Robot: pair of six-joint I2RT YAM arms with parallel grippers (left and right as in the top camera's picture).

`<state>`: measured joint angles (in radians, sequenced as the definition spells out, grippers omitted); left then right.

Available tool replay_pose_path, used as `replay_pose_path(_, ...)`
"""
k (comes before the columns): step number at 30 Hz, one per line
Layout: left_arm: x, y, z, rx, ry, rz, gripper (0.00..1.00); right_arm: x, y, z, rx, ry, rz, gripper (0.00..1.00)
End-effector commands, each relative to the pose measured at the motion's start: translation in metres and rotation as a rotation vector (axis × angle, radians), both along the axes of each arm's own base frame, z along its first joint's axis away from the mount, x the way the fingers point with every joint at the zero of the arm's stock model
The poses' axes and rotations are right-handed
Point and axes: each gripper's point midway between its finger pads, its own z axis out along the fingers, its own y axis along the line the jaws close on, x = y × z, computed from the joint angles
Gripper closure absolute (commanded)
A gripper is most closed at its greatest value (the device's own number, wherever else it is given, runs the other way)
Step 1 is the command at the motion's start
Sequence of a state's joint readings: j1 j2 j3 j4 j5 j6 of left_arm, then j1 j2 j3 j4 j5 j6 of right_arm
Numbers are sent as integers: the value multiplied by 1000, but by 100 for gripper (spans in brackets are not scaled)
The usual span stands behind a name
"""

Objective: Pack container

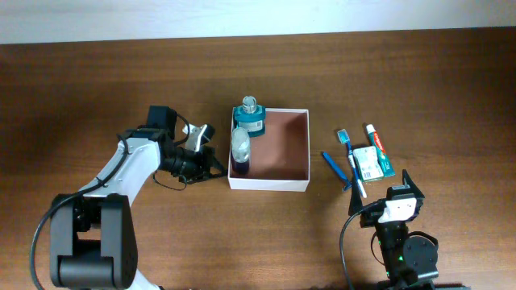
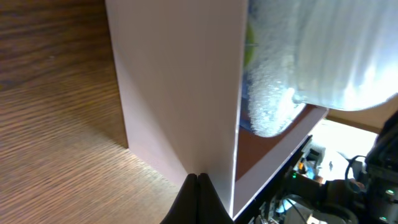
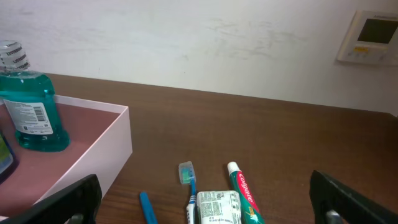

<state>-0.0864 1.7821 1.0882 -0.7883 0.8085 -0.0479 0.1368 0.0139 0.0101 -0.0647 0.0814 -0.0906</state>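
Observation:
The container is a square white-walled box with a reddish-brown inside, at the table's middle. A teal mouthwash bottle stands in its far left corner. A clear bottle with a dark bottom is against its left wall. My left gripper is shut and empty, its tips right at the box's outer left wall; the tips show in the left wrist view, with the clear bottle above the rim. My right gripper is open and empty at the front right, apart from the box.
On the table right of the box lie a blue stick-like item, a toothbrush, a white packet and a toothpaste tube. The right wrist view shows them ahead of the open fingers, and the mouthwash.

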Motion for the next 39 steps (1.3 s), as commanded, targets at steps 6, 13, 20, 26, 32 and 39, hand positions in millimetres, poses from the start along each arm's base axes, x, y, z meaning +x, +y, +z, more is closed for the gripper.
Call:
replay_pose_path(6, -6, -8, 11, -78, 4, -18, 99, 0, -4, -2, -8, 4, -17, 2)
replay_pose_path(13, -8, -10, 13, -92, 12, -19, 100, 0, -4, -2, -8, 4, -17, 2)
replay_pose_path(20, -11, -18, 17, -123, -1, -51, 100, 0, -4, -2, -8, 4, -17, 2)
replay_pose_path(26, -9, -17, 16, -111, -12, -52, 100, 0, -4, -2, -8, 4, -17, 2)
replay_pose_path(32, 2, -2, 16, -112, -31, -3, 100, 0, -4, -2, -8, 4, -17, 2)
replay_pose_path(39, 21, 49, 18, -89, -48, 150, 96, 0, -4, -2, -8, 4, -17, 1)
